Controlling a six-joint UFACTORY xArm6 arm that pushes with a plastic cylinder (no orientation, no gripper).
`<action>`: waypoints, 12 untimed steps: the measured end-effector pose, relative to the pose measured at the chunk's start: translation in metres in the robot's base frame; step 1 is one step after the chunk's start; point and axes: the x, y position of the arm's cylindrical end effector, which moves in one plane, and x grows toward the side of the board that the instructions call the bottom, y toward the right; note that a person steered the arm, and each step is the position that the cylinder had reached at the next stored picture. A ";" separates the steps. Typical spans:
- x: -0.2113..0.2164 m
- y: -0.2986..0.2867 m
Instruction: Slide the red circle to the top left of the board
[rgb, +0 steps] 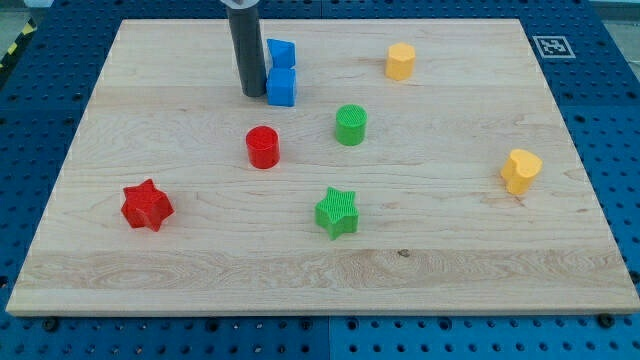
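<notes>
The red circle (263, 147) stands on the wooden board (200, 270) a little left of the middle. My tip (253, 94) rests on the board above the red circle, with a clear gap between them. The tip is right beside the left face of a blue cube (282, 87). A second blue block (281, 52) sits just behind that cube.
A red star (147, 205) lies at the lower left. A green cylinder (351, 125) stands right of the red circle and a green star (337, 212) lies below it. A yellow hexagonal block (401, 61) is at the upper right, a yellow heart-like block (520, 171) at the right.
</notes>
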 end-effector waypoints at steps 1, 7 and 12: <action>0.006 -0.003; 0.066 0.040; 0.120 0.061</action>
